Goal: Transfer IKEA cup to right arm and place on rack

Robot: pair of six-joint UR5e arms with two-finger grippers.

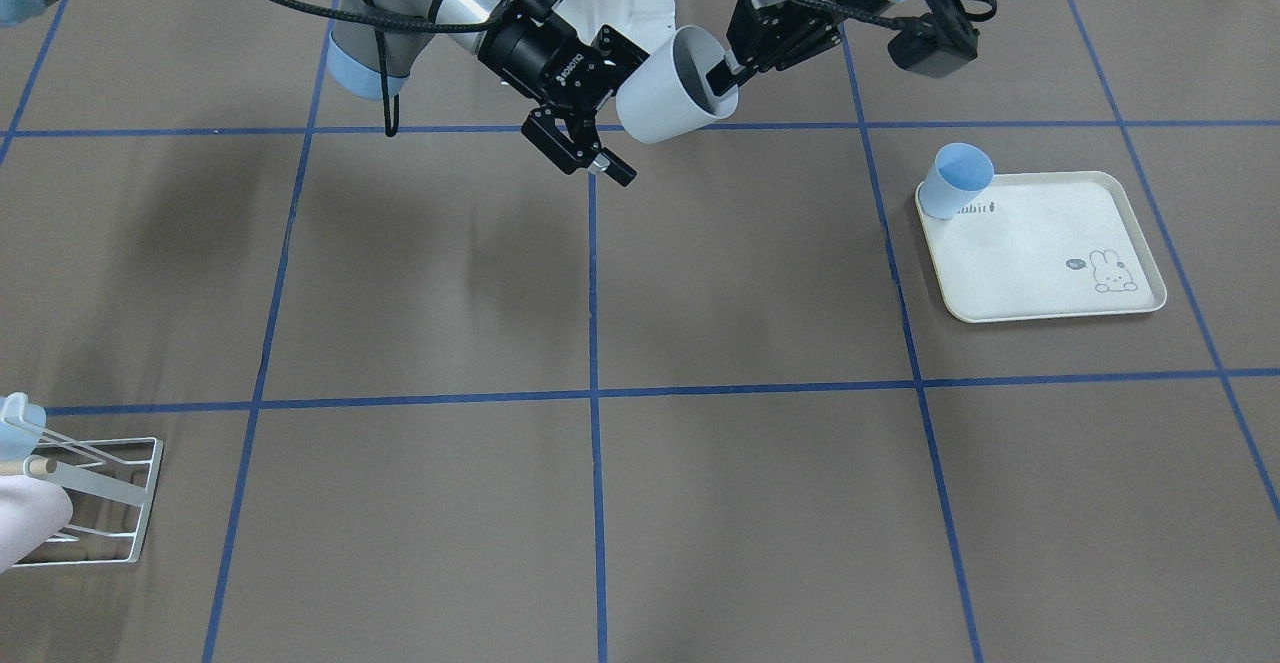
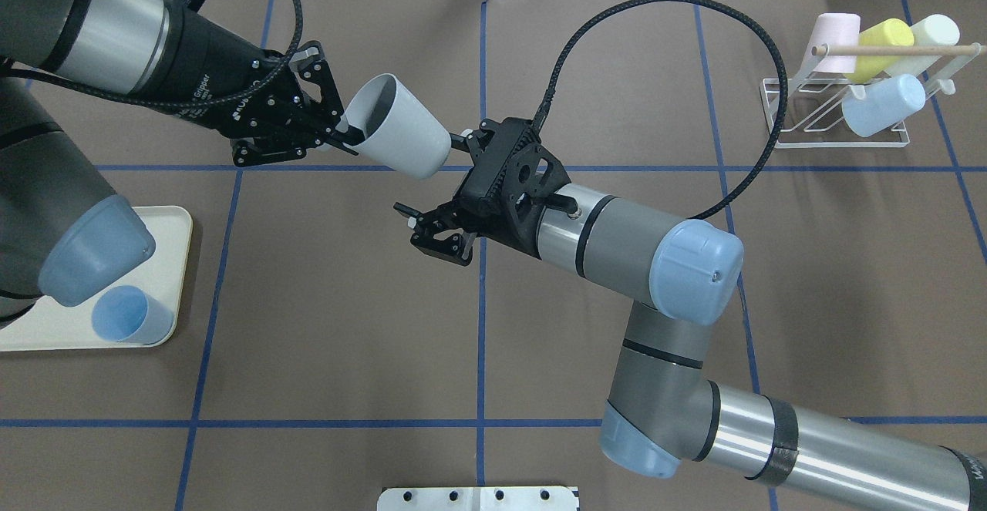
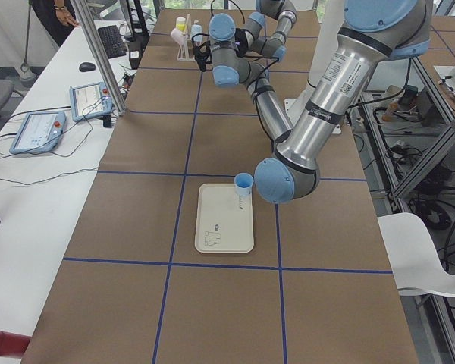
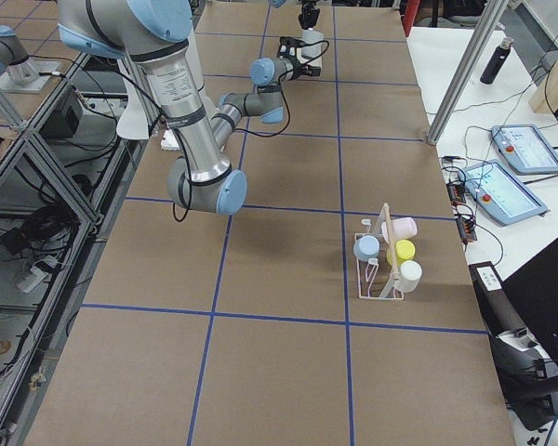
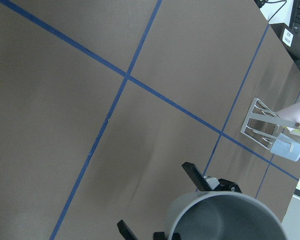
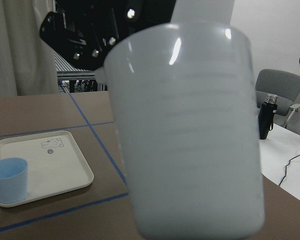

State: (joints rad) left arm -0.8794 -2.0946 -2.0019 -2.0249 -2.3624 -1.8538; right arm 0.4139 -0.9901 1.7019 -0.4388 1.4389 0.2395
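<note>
A white IKEA cup (image 2: pixel 401 139) hangs on its side above the table's middle rear. My left gripper (image 2: pixel 348 139) is shut on its rim, one finger inside the mouth; it also shows in the front view (image 1: pixel 728 81). My right gripper (image 2: pixel 436 179) is open, its fingers on either side of the cup's base end, in the front view (image 1: pixel 620 108) too. The cup (image 6: pixel 190 130) fills the right wrist view. The white wire rack (image 2: pixel 840 114) with a wooden dowel stands at the far right.
The rack holds pink, yellow, cream and blue cups (image 2: pixel 883 102). A cream rabbit-print tray (image 1: pixel 1040 253) with a blue cup (image 1: pixel 955 181) lies on my left side. Blue tape lines cross the brown table.
</note>
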